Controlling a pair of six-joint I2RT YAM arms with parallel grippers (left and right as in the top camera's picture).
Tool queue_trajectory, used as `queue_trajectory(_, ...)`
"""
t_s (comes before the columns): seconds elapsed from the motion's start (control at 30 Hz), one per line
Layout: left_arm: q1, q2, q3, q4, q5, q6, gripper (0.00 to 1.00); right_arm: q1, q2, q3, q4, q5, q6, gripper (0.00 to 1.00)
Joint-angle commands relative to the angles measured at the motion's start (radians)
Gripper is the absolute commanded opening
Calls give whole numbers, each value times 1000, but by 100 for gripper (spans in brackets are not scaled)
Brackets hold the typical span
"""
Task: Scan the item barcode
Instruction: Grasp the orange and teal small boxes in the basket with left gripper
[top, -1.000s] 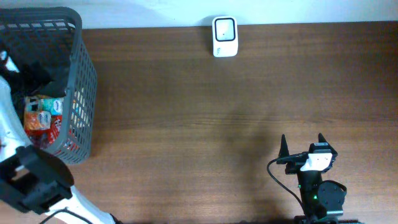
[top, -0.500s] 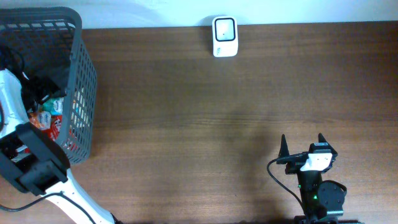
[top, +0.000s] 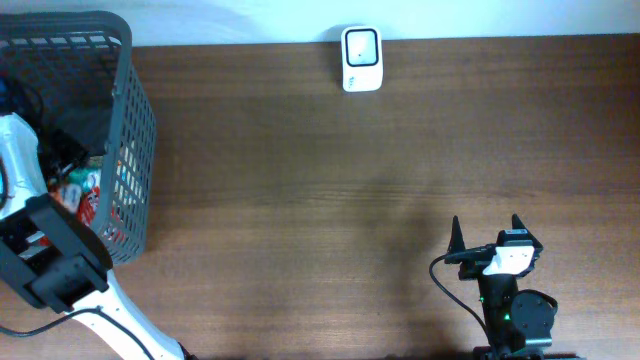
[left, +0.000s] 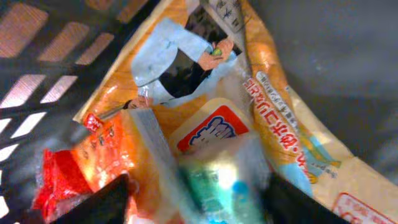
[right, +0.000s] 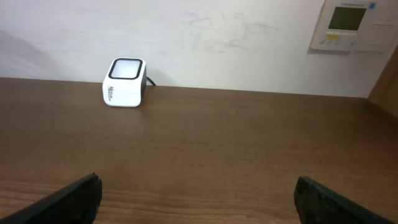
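Overhead: L arm reaches down into grey basket at far-left edge of desk. Items are in there, so pick has to start there. Scanner sits at back edge, centre, window facing up and well apart from basket. Judged: item needs a carry across, barcode side turned to window.

L wrist: left end effector is low over the heap, dark fingers either side of small pouch w/ green-white label. Blurred, so cannot tell if they press it or merely flank it. Pouch lies on big orange bag, red pack beside. All glossy crinkled film, prob. slippery + squashy, so mid-body grip looks safest. No barcode seen on pouch.

R wrist: right end effector has fingers wide apart, nothing between them. It is parked low over bare wood-grain desk, facing scanner.

Scanner = small white rounded cube, hard plastic. Basket = rigid lattice; its walls force a top-down approach.
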Motion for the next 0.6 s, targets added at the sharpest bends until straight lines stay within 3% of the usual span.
queue_trajectory(0.0,6,9,-52,11,-18,-6,62,-6,-6,-8,-3,12,8,98)
queue_trajectory(0.2,6,9,-80,23,-18,-6,61,-6,-6,-8,-3,12,8,98)
queue_trajectory(0.3,6,9,-80,22,-16,-6,37,-6,-6,-8,-3,12,8,98)
queue_trajectory(0.37,6,9,-80,22,-9,-6,6,-6,-6,-8,-3,12,8,98)
queue_trajectory(0.4,6,9,-80,22,-4,-6,0,-6,-6,-8,-3,12,8,98)
queue_trajectory(0.57,6,8,-58,9,74,-6,0,-6,-6,-8,-3,12,8,98)
